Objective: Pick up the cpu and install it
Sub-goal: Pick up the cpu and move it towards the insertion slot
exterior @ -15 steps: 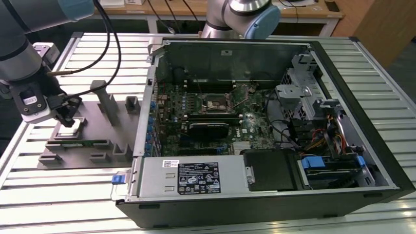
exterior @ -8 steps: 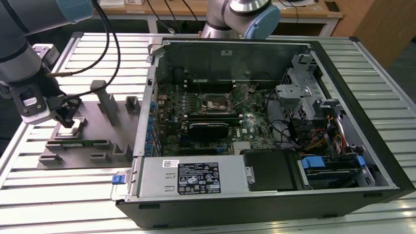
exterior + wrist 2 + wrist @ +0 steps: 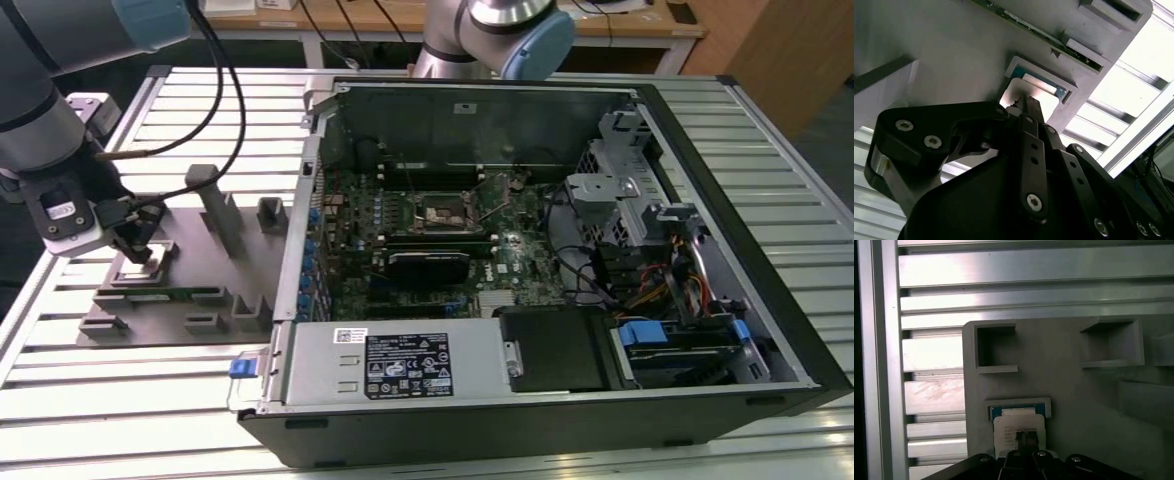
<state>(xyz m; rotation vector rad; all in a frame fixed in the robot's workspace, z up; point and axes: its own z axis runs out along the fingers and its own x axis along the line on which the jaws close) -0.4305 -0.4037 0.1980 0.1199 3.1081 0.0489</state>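
Pickup looks to be the step in hand: in the exterior view the gripper hangs over the grey fixture plate on the desk, at that view's left, well apart from the open computer case. The cpu lies flat in a shallow framed pocket of the plate, silver top up, with its green rim showing at one edge. In both wrist views the fingers appear clenched together, their tips at or just above the middle of the chip's top and not around its sides; whether they touch it I cannot tell. To do this well, I judge the approach should stay square to the pocket and the lift go straight up, since a tilted chip could catch on the frame. The motherboard socket sits open inside the case.
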